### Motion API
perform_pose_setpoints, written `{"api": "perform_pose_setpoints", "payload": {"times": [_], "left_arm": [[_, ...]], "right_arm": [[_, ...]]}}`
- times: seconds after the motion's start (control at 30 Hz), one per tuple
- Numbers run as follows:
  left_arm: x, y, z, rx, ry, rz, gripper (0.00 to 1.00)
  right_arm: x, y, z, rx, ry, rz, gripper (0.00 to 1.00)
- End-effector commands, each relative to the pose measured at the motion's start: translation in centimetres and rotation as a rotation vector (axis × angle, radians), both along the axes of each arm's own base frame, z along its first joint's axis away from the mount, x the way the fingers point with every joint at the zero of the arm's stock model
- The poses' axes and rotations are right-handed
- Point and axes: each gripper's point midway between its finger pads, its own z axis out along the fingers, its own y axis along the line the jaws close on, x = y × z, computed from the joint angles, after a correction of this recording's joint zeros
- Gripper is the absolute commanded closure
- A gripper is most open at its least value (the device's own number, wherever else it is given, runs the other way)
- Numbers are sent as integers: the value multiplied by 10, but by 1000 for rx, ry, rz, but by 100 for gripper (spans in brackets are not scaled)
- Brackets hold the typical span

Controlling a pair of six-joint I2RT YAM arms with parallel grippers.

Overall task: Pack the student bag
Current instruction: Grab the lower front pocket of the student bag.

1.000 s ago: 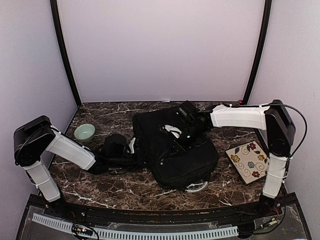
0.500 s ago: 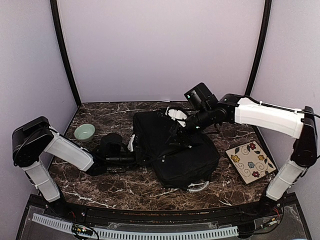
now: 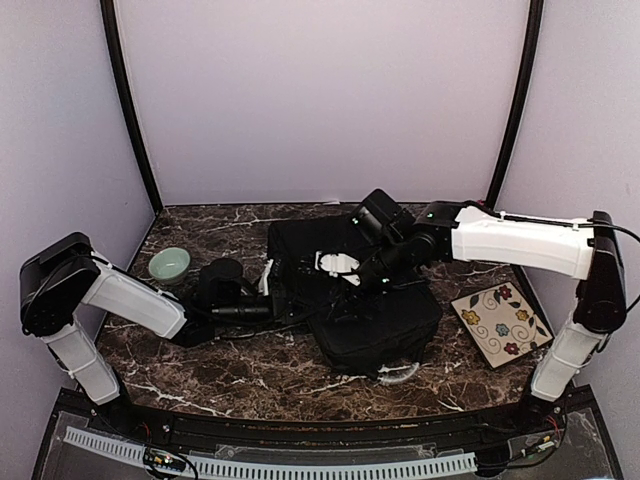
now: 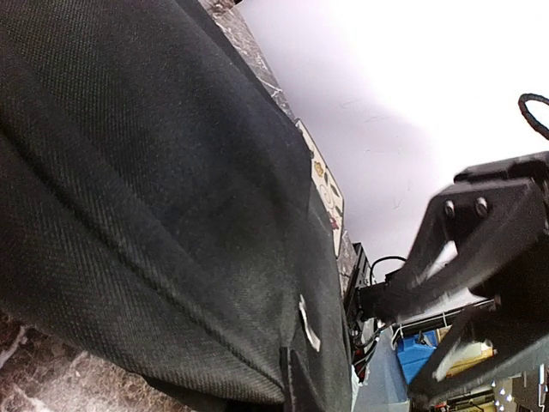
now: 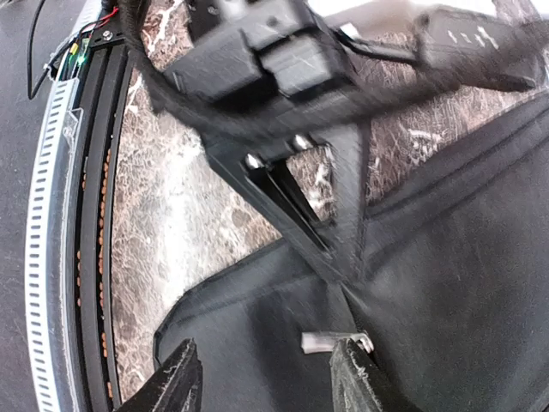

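The student bag [image 3: 365,305], a large black fabric backpack, lies flat in the middle of the marble table. My left gripper [image 3: 268,310] is at the bag's left edge and shut on its fabric. In the left wrist view the woven black cloth [image 4: 154,215] fills much of the frame and a dark finger shows at the right. My right gripper [image 3: 345,268] hovers over the bag's upper middle. Its dark fingers [image 5: 356,378] stand apart with nothing between them. A small silver zipper pull [image 5: 330,342] lies on the cloth by the right finger.
A pale green bowl [image 3: 169,264] sits at the left, behind my left arm. A square tile with a flower pattern [image 3: 498,322] lies to the right of the bag. A grey loop [image 3: 395,375] sticks out at the bag's near edge. Walls close in three sides.
My right gripper opened, lifted up and back off the bag, then came down again over its upper middle. The bag's near part shifted slightly. My left gripper stayed shut at the left edge.
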Motion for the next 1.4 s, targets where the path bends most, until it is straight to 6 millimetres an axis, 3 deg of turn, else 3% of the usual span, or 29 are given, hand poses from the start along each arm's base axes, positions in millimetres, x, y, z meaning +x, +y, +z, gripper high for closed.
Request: {"api": "perform_pose_setpoints", "payload": {"times": [0.0, 0.2, 0.4, 0.63, 0.9, 1.37], "left_arm": [[-12, -18, 97, -248, -224, -105, 100], [-12, -16, 95, -245, -211, -95, 100], [-12, -14, 94, -229, -212, -82, 100], [-11, -13, 90, -223, -203, -76, 100], [-10, -14, 84, -223, -189, -70, 100], [-9, -11, 81, -220, -179, -56, 100]], "right_arm": [[4, 4, 8, -20, -130, -5, 47], [5, 8, -19, -121, -216, -40, 43], [12, 8, -26, -172, -342, -70, 42], [23, 1, -37, -238, -452, -113, 48], [44, -7, -24, -243, -569, -207, 60], [55, -10, -7, -203, -597, -284, 86]]}}
